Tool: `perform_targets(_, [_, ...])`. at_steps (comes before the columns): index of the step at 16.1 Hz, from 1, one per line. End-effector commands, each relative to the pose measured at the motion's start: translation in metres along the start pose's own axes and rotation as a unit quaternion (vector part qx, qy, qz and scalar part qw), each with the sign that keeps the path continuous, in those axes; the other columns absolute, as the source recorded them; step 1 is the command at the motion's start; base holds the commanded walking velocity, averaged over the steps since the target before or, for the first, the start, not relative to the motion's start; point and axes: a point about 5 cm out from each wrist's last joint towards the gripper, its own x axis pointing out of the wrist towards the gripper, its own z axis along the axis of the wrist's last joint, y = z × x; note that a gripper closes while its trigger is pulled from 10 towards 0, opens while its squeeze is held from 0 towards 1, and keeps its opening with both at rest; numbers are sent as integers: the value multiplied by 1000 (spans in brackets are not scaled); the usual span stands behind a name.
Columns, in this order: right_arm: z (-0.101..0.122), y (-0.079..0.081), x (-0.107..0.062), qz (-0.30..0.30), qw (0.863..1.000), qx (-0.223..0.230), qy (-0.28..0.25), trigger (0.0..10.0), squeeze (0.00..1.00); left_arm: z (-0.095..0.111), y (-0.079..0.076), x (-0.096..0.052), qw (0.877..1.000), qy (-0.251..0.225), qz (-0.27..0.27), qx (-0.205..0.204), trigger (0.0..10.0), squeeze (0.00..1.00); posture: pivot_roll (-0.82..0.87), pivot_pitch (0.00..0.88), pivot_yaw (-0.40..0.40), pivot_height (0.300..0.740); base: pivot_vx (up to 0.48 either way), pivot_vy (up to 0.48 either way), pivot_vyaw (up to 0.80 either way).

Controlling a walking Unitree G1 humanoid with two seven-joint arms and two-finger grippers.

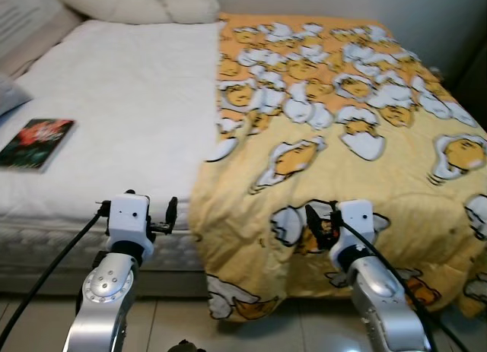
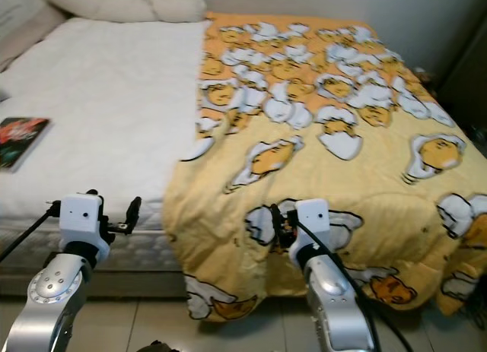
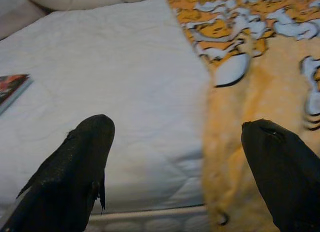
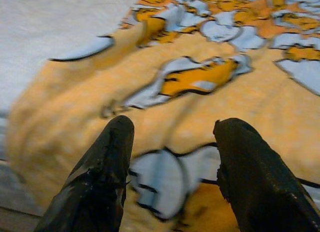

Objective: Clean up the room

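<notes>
Yellow blanket (image 1: 342, 139) over the bed's (image 1: 129, 101) right half, book (image 1: 36, 143) near its left edge, pillows (image 1: 141, 6) at its head.

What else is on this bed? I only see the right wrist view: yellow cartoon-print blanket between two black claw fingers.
Observer: A thin book with a dark red-and-green cover lies flat on the bare white mattress, toward the robot's left.
Operator: Is the other claw busy?
Observer: No, the left claw is open and empty, poised at the mattress's foot edge.
Operator: Any pillows?
Observer: Two cream pillows lie at the head end.
</notes>
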Motion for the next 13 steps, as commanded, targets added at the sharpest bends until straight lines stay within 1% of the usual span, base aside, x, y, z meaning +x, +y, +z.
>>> perform_targets(1, [2, -2, 0, -6, 1000, 9, -8, 10000, 0, 2, -1, 0, 1000, -1, -2, 4, 10000, 404, -13, 0, -22, 740, 0, 349, 0])
perform_targets(3, [2, -3, 1, -9, 1000, 10, -6, 10000, 0, 1, 0, -1, 1000, 7, -2, 14, 10000, 408, -9, 0, -22, 740, 0, 354, 0])
perform_targets(6, [3, -3, 3, -12, 1000, 12, -6, 10000, 0, 2, 0, 0, 1000, 6, -1, 14, 10000, 408, -8, 0, -15, 740, 0, 352, 0])
perform_targets(10, [4, 2, 7, -8, 1000, 30, -6, 10000, 0, 6, 4, 5, 1000, 6, -6, 18, 10000, 427, -2, 0, -1, 740, 0, 354, 0])
perform_targets(13, [1, 2, 7, -4, 1000, 31, -1, 10000, 0, 7, 4, 6, 1000, 3, -2, 18, 10000, 416, -1, 0, -2, 740, 0, 351, 0])
